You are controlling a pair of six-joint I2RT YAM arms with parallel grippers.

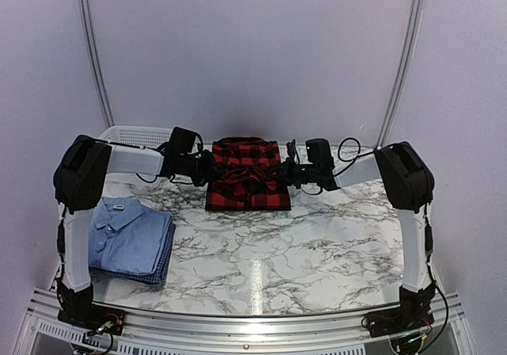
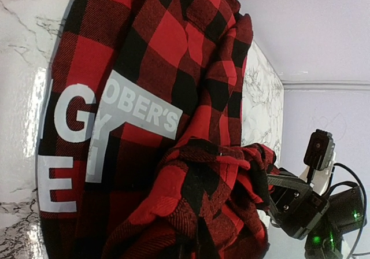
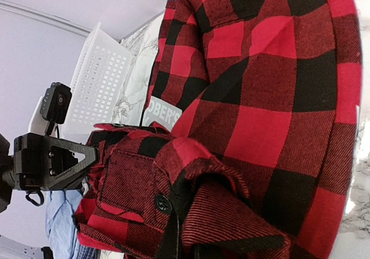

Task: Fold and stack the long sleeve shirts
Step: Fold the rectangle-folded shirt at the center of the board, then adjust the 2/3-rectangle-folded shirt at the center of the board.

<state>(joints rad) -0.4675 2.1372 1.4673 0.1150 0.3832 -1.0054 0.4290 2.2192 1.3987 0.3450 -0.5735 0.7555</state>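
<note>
The red-and-black plaid shirt [image 1: 247, 182] lies folded at the back middle of the marble table, white lettering [image 2: 133, 111] on its left side. My left gripper [image 1: 207, 169] is at its left edge and my right gripper [image 1: 287, 173] at its right edge. Each is shut on a bunched fold of the plaid cloth, lifted over the shirt's middle. The cloth hides the fingertips in both wrist views. A folded light blue shirt [image 1: 123, 227] rests on a blue checked one [image 1: 164, 261] at the front left.
A white mesh basket [image 1: 136, 136] stands at the back left, behind the left arm. Curved white walls close off the back and the sides. A metal rail [image 1: 253, 323] runs along the table's near edge.
</note>
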